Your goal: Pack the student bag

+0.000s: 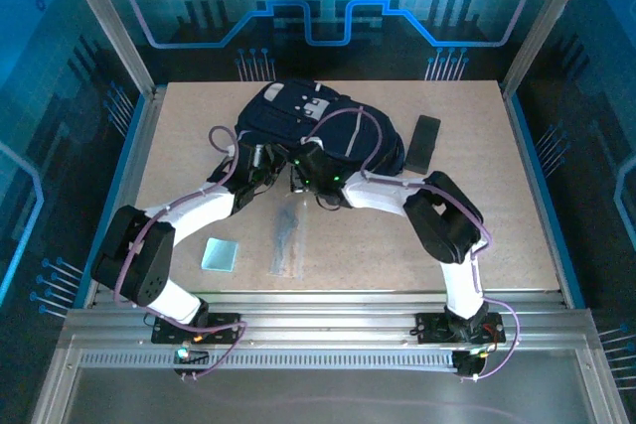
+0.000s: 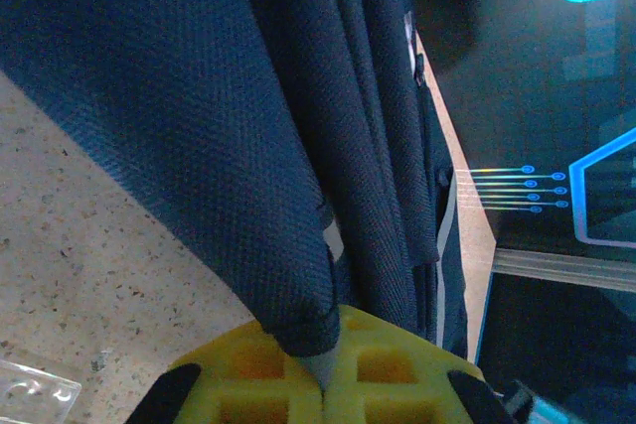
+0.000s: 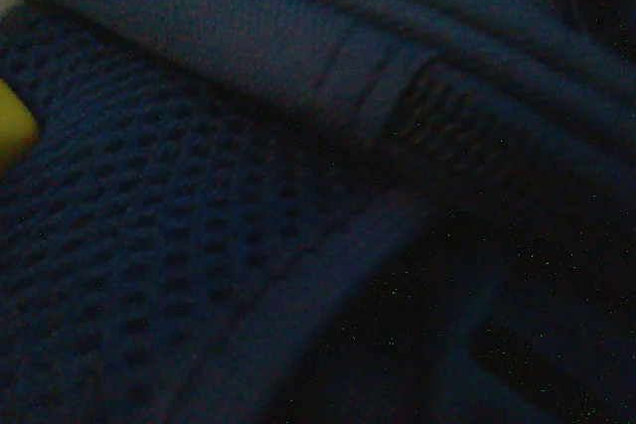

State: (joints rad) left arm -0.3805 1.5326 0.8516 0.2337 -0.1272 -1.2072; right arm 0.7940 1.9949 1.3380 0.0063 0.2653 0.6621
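Top external view: beige speckled table (image 1: 477,235) carries the large navy fabric student bag (image 1: 298,111) at its far middle, long axis lying roughly across.
Both arms meet its near edge, equally close, the bag just beyond them: the left end effector (image 2: 323,384) is clenched on a fold of navy fabric; the right end effector (image 1: 306,174) is clenched too, pressed into dark mesh, its hold unclear.

White-black arms (image 1: 199,212), purple cables (image 1: 381,141), yellow pincer pads (image 2: 260,366)
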